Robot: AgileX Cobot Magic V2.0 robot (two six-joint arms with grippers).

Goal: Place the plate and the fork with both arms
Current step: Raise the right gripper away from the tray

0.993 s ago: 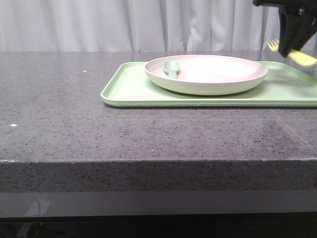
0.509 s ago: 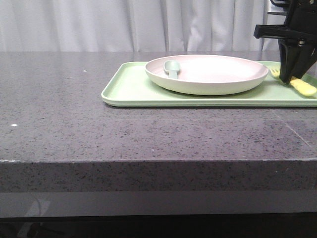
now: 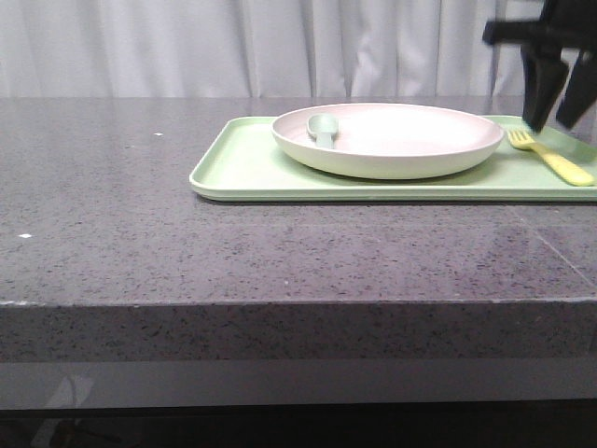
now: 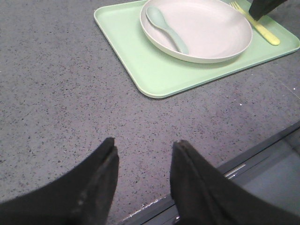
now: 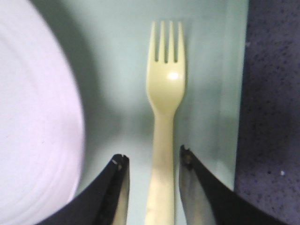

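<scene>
Stone, or something like it, makes up the table [image 3: 233,252]: dark grey, speckled, with a thick front edge and a paler band beneath it. White curtains [image 3: 187,47] hang in folds across the whole back of the room.

On the right half of the table lies a light-green tray [image 3: 242,168], flat with rounded corners. The plate [image 3: 392,140] sits on the tray, pale pinkish-cream with a raised rim. A grey-green spoon [image 3: 324,128] lies inside the plate near its left side, bowl up.

The fork [image 3: 550,157] lies flat on the tray just to the right of the plate, apart from it, tines pointing away from the front edge. It rests between the plate and the tray's right rim.

The right gripper [image 3: 557,98] hangs above the fork, its two dark fingers spread and holding nothing; from the front it does not touch the fork. In the right wrist view the fingers [image 5: 112,192] stand on either side of the handle with gaps showing on both sides. Part of this gripper blocks the far right corner of the tray in the left wrist view.

The left gripper [image 4: 143,173] hovers over bare table well to the left of the tray, fingers apart and empty. Nothing lies between it and the tray.
</scene>
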